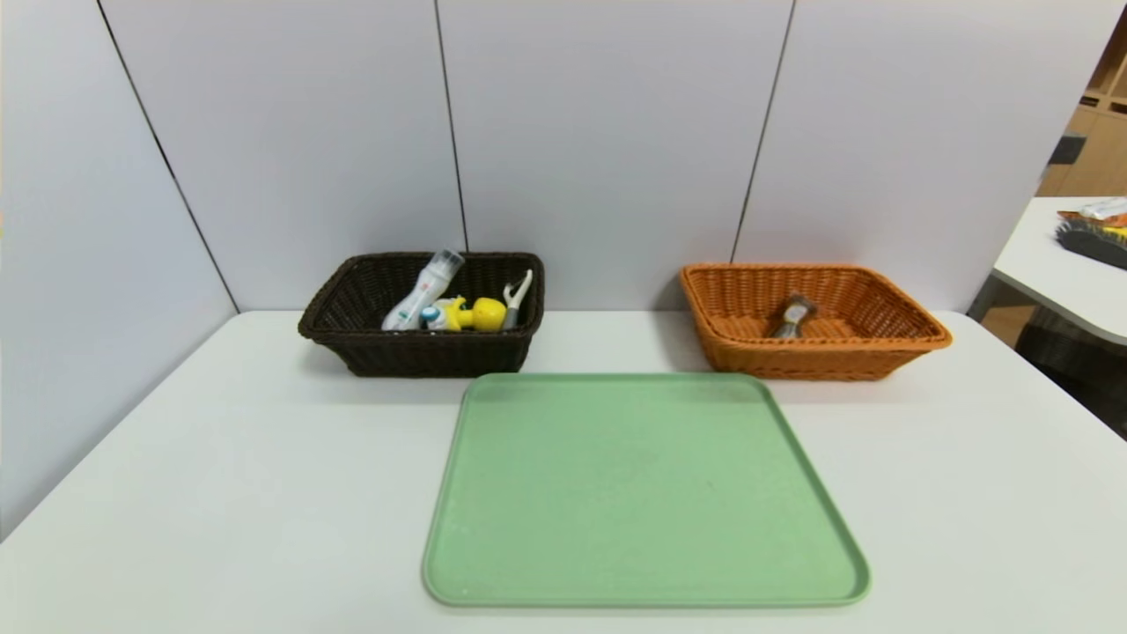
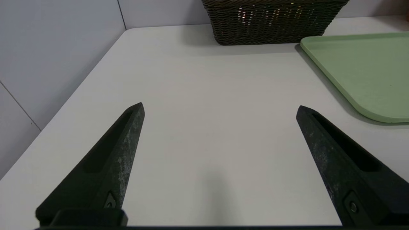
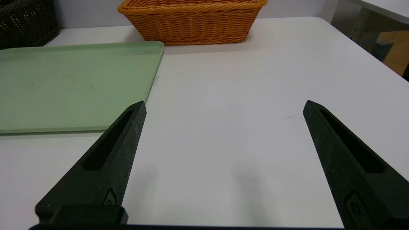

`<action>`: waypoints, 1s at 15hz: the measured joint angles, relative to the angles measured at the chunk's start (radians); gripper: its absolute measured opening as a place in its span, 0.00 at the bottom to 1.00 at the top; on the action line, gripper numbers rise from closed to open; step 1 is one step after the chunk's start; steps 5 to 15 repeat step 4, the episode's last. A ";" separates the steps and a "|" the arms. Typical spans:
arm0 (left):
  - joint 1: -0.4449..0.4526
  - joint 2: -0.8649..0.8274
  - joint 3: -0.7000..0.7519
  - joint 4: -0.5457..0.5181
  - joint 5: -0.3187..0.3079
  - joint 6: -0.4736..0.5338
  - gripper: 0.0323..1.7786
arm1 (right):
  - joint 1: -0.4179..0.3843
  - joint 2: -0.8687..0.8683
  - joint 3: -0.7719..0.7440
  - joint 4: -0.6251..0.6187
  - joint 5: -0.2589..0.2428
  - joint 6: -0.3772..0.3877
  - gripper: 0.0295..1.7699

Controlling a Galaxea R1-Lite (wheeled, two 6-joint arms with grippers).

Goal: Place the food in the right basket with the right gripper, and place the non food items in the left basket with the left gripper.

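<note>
The dark brown left basket [image 1: 370, 348] stands at the back left and holds the clear bottle [image 1: 423, 291], the yellow duck toy [image 1: 475, 313] and the white peeler [image 1: 517, 298]. In the orange right basket [image 1: 916, 330] at the back right lies the wrapped brown food [image 1: 792, 317]. Neither arm shows in the head view. My left gripper [image 2: 220, 108] hangs open over bare table, short of the left basket [image 2: 271, 28], with nothing between its fingers. My right gripper [image 3: 225, 105] is open too, over bare table beside the tray, the right basket [image 3: 191, 25] farther ahead.
A flat green tray [image 1: 643, 493] with nothing on it lies in the middle of the white table, in front of both baskets. Grey wall panels close the back and left. A second table [image 1: 1065, 264] stands off to the right.
</note>
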 joint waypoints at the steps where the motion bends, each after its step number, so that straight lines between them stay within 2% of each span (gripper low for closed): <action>1: 0.000 0.000 0.000 0.000 0.000 0.000 0.95 | 0.000 0.000 0.000 -0.001 -0.001 0.001 0.96; 15: 0.000 0.000 0.000 0.000 0.000 0.000 0.95 | 0.000 0.000 0.000 -0.001 0.000 0.003 0.96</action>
